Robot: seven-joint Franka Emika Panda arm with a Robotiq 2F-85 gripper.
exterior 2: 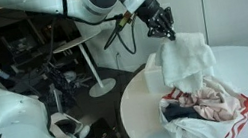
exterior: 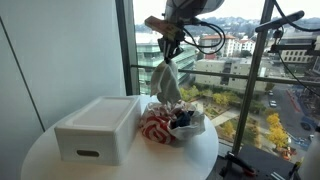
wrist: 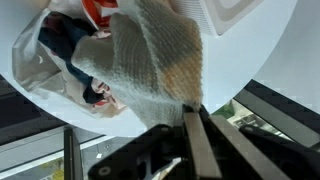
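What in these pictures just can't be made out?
Where the gripper meets the pale cloth: wrist view, folds cover its tips.
White box: an exterior view, mostly behind the hanging cloth.
Clothes pile: both exterior views, lower pieces covered by upper ones.
Table: wrist view, cut off by the frame edges.

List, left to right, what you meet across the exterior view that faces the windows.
White box → pile of clothes → black stand. The pale cloth in the gripper hangs over the pile, so it is left out.
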